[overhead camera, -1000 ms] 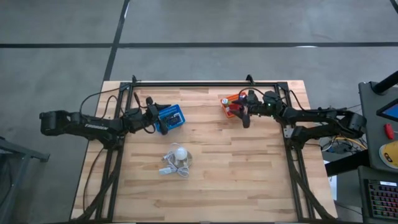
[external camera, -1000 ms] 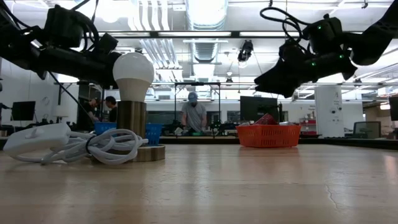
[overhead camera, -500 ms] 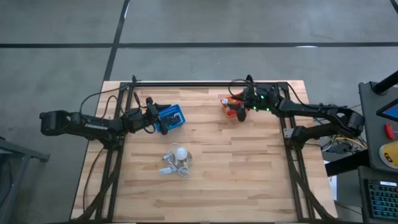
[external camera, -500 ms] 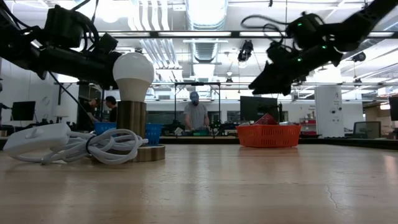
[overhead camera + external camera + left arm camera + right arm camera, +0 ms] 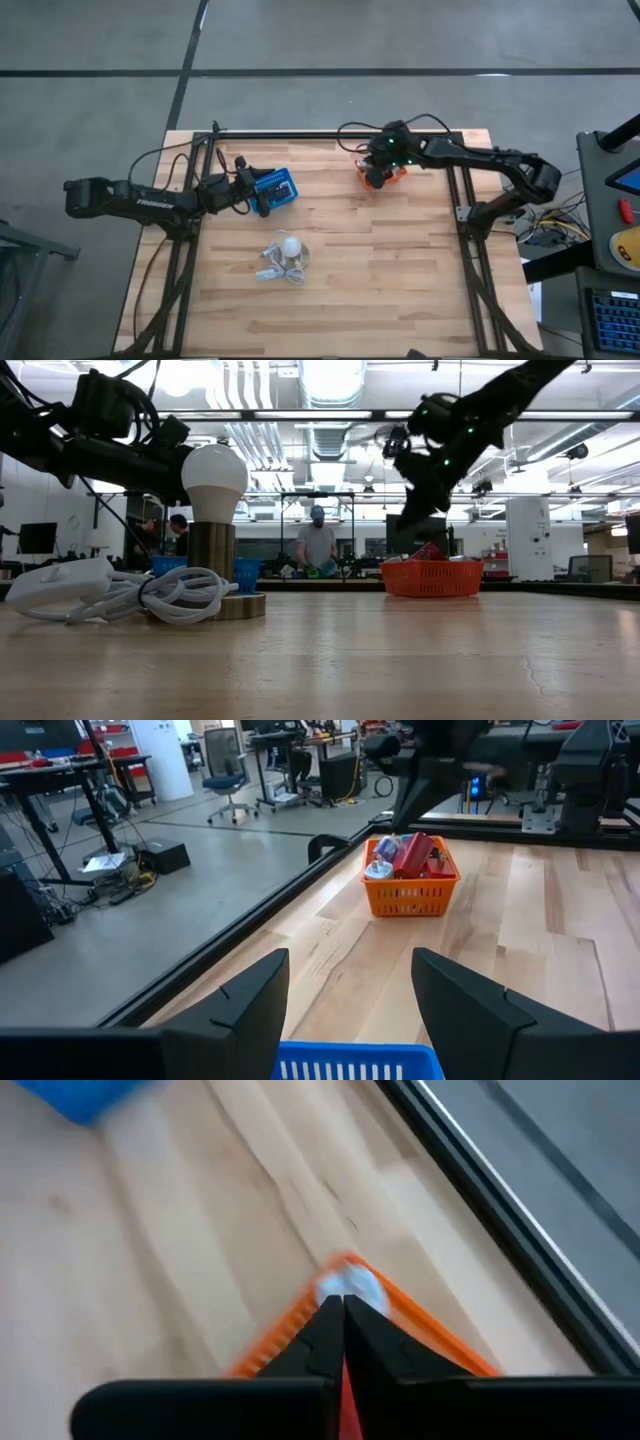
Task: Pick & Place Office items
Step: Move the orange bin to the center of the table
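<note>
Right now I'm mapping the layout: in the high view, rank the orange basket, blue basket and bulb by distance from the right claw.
1. Orange basket, directly beneath the right claw.
2. Blue basket, left side.
3. Bulb, table middle.

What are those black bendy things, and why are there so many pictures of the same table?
They are two robot arms, each ending in two fingers. One camera looks down from above, one sits at table height, and each arm carries one on its wrist. On the wooden table lie an orange basket full of small office items, a blue basket, and a white bulb with its cord. The right gripper hangs over the orange basket, fingers pressed shut; I cannot tell if it holds anything. The left gripper waits by the blue basket, fingers apart, holding nothing.
</note>
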{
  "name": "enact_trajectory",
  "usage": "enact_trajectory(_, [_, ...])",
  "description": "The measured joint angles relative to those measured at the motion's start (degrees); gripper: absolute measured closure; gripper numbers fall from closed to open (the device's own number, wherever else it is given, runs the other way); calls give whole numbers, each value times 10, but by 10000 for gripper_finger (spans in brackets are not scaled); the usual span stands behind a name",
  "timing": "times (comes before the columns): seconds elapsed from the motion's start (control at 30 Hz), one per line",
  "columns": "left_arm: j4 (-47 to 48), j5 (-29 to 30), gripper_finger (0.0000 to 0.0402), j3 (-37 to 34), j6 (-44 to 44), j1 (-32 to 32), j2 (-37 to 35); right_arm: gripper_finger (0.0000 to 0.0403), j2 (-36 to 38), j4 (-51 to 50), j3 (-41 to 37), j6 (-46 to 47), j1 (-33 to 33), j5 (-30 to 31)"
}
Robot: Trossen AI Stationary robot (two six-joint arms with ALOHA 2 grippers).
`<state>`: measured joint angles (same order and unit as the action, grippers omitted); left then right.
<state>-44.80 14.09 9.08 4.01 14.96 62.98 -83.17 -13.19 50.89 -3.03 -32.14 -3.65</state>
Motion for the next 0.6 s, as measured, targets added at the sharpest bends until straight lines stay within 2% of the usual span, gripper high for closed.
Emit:
enact_trajectory(0.23, [5, -2, 186, 0, 0, 0, 0, 396, -45, -102, 67, -12, -2, 84])
enact_trajectory(0.4, [12, -8, 186, 0, -2, 0, 0, 396, -71, -150, 90, -15, -21, 84])
enact_trajectory(0.6, [13, -15, 186, 0, -6, 0, 0, 396, -80, -158, 78, -15, -29, 79])
